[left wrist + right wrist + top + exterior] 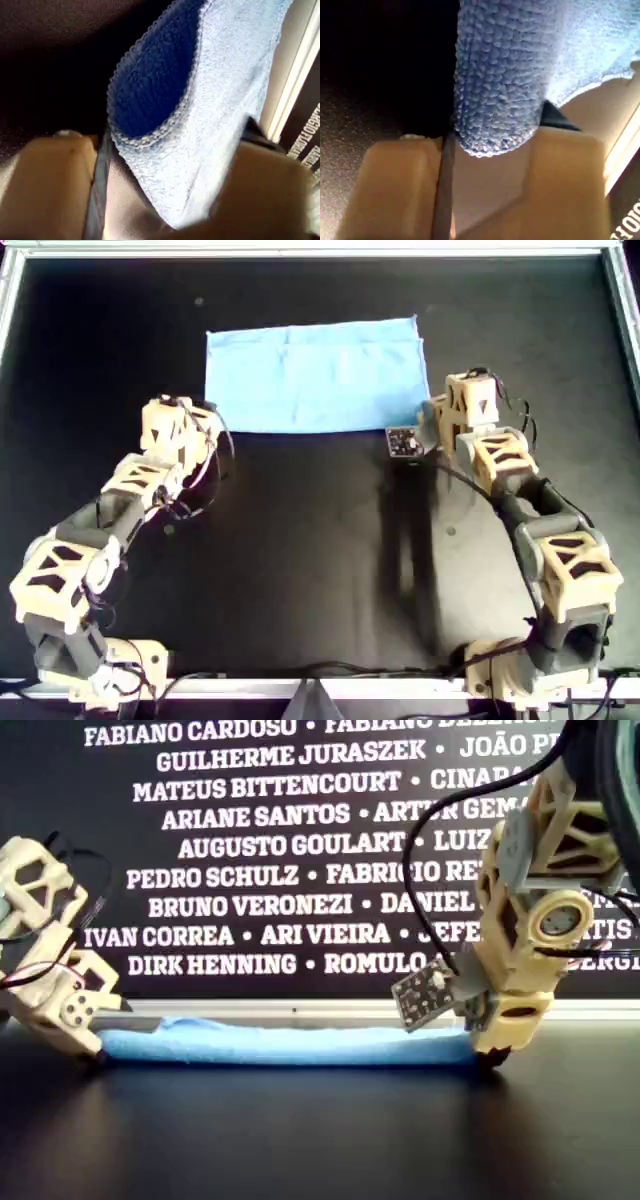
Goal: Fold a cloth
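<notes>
The light blue cloth [315, 375] lies folded into a flat rectangle at the far middle of the black table in the overhead view. My left gripper [205, 422] is at its near corner on the overhead view's left. There the two hemmed layers [165, 100] gape apart between widely spread fingers [55, 170]. My right gripper [428, 425] is at the near corner on the overhead view's right. A thick rolled edge of cloth [500, 90] fills the gap between its fingers [405, 170]. Both grippers [92, 1042] [490, 1048] touch down at the cloth's ends [290, 1045].
A metal rim [320, 250] frames the black table [300, 560]. A small circuit board [404, 443] hangs off the right arm beside the cloth's near edge. A black banner with white names [260, 850] stands behind the table.
</notes>
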`<action>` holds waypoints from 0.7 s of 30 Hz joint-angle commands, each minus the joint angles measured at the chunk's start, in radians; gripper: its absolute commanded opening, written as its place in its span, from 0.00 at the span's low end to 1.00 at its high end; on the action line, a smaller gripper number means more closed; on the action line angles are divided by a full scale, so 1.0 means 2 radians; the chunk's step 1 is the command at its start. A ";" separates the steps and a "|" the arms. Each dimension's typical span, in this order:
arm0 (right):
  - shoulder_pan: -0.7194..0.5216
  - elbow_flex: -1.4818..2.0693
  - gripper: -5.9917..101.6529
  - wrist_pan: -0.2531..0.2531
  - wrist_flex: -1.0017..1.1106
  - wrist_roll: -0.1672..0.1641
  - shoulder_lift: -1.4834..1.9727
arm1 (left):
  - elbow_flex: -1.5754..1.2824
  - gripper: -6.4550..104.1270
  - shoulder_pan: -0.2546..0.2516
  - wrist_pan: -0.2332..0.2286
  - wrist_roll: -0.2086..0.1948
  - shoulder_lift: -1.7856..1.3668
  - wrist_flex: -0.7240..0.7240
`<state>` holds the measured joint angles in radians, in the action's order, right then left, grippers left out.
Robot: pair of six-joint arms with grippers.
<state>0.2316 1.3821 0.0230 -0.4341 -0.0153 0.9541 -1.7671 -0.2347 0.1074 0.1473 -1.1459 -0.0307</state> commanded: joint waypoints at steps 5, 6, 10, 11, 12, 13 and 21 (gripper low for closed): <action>-0.007 -0.043 0.25 -0.006 0.009 -0.002 0.009 | 0.015 0.31 -0.014 0.006 -0.011 -0.005 -0.005; -0.007 -0.045 0.25 -0.006 0.009 -0.002 0.009 | 0.020 0.24 -0.015 0.006 -0.011 -0.005 -0.005; -0.002 -0.047 0.23 -0.002 0.009 0.006 0.009 | 0.038 0.05 -0.014 0.007 -0.012 -0.005 -0.005; -0.002 -0.047 0.23 -0.007 0.009 0.006 0.009 | 0.041 0.03 -0.013 0.007 -0.012 -0.005 -0.005; -0.002 -0.047 0.23 -0.007 0.009 0.006 0.009 | 0.041 0.03 -0.012 0.007 -0.012 -0.004 -0.005; -0.002 -0.047 0.22 -0.007 0.009 0.006 0.009 | 0.041 0.04 -0.011 0.007 -0.012 -0.004 -0.005; -0.008 -0.048 0.05 -0.007 0.009 0.005 0.011 | 0.031 0.05 -0.013 0.006 -0.005 -0.008 -0.004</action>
<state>0.2255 1.3821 0.0138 -0.4326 -0.0077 0.9541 -1.7349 -0.2347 0.1166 0.1304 -1.1382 -0.0307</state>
